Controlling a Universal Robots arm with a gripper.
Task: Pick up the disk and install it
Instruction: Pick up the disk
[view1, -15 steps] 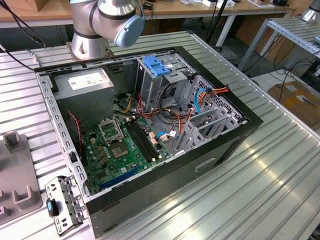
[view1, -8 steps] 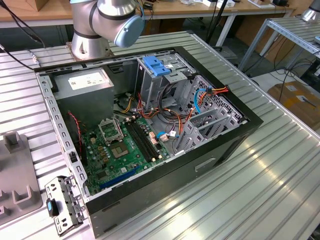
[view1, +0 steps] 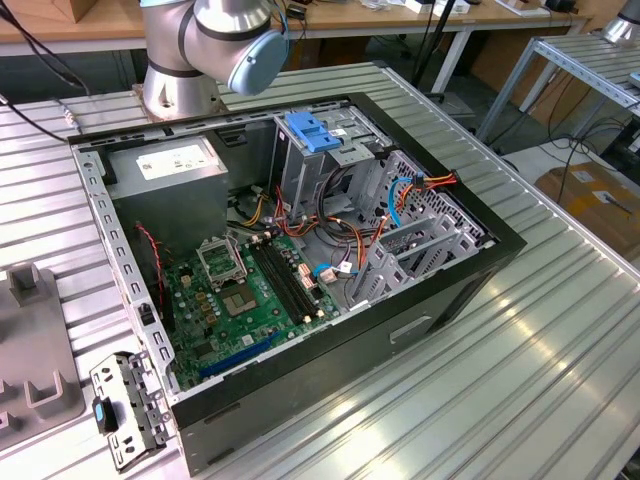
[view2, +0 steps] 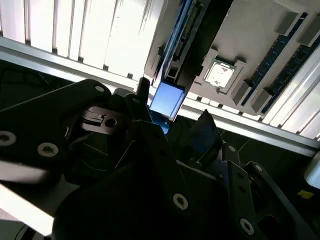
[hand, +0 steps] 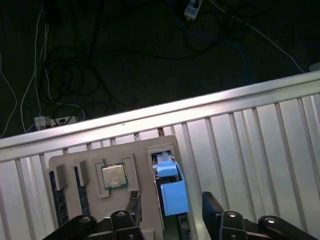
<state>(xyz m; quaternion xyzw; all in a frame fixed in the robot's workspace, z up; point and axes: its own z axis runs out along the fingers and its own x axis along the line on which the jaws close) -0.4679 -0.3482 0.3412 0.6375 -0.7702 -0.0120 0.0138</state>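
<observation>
At the exterior view's left edge we see a grey moulded fixture (view1: 30, 350) on the ribbed aluminium table (view1: 520, 380). Just beside it lies a flat perforated metal bracket (view1: 125, 410) with a small blue clip. In the upper left, the silver-and-blue robot arm (view1: 225, 35) rises from its base on the table. The middle of the frame holds the open black computer case (view1: 330, 345), lying on its side. Inside it, a grey power supply box (view1: 170, 175) sits towards the left, with the green motherboard (view1: 240, 300) in front of it. Further right come a tall grey drive cage with a light blue plastic handle (view1: 315, 133) and a tangle of coloured cables.

In the first wrist view, a flat dark hard disk with bright blue carrier rails (hand: 170, 187) sits in a slot of a pale grey holder tray (hand: 145, 165). The tray lies at the table's edge, with dark floor and cables beyond. It also holds a square silver processor chip (hand: 114, 176) and dark memory sticks (hand: 55, 197).

The black gripper (hand: 172, 202) hangs over the disk with its fingers (hand: 212, 210) partly open, one on each side. A gap shows between each finger and the rails, so it grips nothing.

In the second wrist view, the blue end of the disk (view2: 167, 97) shows just past the gripper's dark body.
</observation>
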